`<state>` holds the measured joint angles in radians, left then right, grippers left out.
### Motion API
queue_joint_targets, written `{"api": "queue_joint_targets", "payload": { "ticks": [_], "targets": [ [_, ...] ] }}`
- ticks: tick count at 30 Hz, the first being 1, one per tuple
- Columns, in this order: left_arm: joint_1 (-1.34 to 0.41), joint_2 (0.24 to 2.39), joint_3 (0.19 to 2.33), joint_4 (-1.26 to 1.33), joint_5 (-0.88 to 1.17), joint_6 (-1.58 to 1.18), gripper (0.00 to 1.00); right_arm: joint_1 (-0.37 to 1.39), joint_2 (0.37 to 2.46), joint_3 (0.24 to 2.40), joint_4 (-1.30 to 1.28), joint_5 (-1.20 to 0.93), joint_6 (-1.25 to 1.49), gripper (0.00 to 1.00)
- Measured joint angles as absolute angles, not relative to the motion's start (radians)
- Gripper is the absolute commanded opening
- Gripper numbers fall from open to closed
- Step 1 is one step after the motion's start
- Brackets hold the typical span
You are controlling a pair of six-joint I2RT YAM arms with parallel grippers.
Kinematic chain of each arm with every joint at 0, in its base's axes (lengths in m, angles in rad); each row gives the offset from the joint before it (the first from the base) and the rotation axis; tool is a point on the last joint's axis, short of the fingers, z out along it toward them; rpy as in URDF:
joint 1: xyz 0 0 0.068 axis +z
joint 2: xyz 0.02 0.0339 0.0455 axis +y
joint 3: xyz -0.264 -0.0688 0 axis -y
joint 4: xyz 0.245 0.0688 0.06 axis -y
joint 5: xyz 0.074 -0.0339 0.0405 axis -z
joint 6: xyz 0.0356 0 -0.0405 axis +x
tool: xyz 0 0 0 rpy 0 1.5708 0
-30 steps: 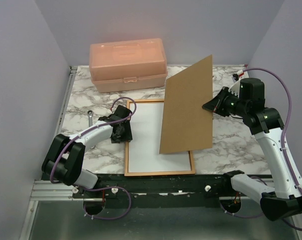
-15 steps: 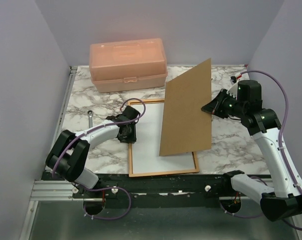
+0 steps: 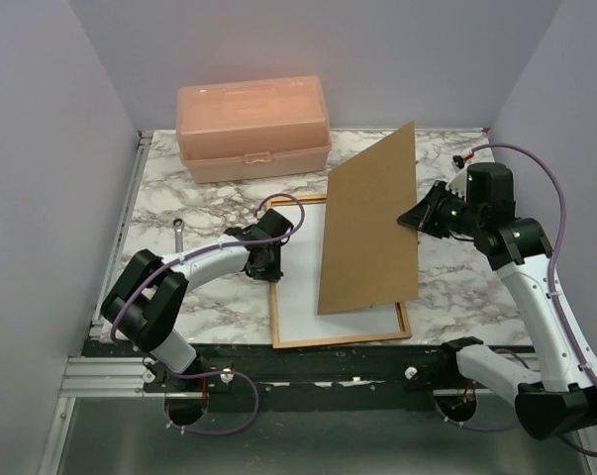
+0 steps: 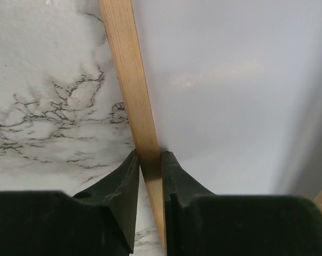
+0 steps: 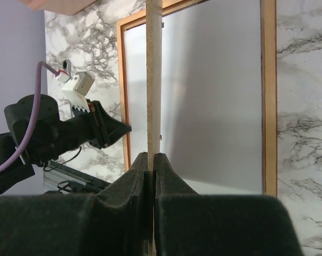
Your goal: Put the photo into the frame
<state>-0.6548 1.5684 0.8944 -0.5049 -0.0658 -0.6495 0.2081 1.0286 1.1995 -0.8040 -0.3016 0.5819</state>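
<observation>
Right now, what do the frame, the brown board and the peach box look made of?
The frame: pale wood, fine grain lines show. The brown board: probably fibreboard or thick card, matte, thin edge. The peach box: moulded plastic, slightly translucent, soft sheen.

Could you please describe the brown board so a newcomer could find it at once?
On the marble table, right of centre, a flat brown board stands tilted over the wooden frame, pinched at its right edge by the right gripper. Unlike the peach box behind, it is thin, plain and raised on edge.
</observation>
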Motion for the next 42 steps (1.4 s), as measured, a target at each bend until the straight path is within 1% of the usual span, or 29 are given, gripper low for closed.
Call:
{"api": "queue_joint_targets", "payload": {
  "ticks": [10,11,12,14,15,18,23,28,33,36,39,42],
  "targets": [
    [-0.655,1.602,0.923,-0.468,-0.050,-0.589,0.15,0.208,1.029,1.199,-0.803,-0.303,0.575,0.00],
    [-0.655,1.606,0.928,-0.468,-0.050,-0.581,0.18,0.208,1.029,1.199,-0.802,-0.304,0.574,0.01],
    [-0.655,1.609,0.932,-0.468,-0.050,-0.575,0.23,0.208,1.029,1.199,-0.802,-0.306,0.574,0.01],
    [-0.655,1.616,0.940,-0.469,-0.050,-0.566,0.40,0.208,1.029,1.198,-0.801,-0.309,0.574,0.00],
    [-0.655,1.618,0.942,-0.467,-0.046,-0.549,0.69,0.208,1.029,1.191,-0.801,-0.311,0.574,0.01],
    [-0.655,1.615,0.942,-0.467,-0.041,-0.547,0.76,0.208,1.029,1.190,-0.801,-0.313,0.574,0.01],
    [-0.646,1.550,0.928,-0.465,-0.006,-0.562,0.77,0.208,1.029,1.190,-0.801,-0.335,0.563,0.01],
    [-0.599,1.401,0.867,-0.439,0.067,-0.590,0.76,0.208,1.029,1.190,-0.799,-0.366,0.559,0.01],
    [-0.532,1.267,0.781,-0.401,0.132,-0.624,0.70,0.208,1.036,1.190,-0.778,-0.400,0.566,0.01],
    [-0.496,1.201,0.725,-0.382,0.171,-0.645,0.63,0.208,1.043,1.190,-0.762,-0.420,0.578,0.01],
    [-0.477,1.181,0.689,-0.365,0.197,-0.655,0.59,0.208,1.053,1.190,-0.744,-0.439,0.590,0.01],
    [-0.473,1.193,0.664,-0.356,0.205,-0.656,0.56,0.208,1.062,1.183,-0.727,-0.451,0.603,0.01]
  ]
}}
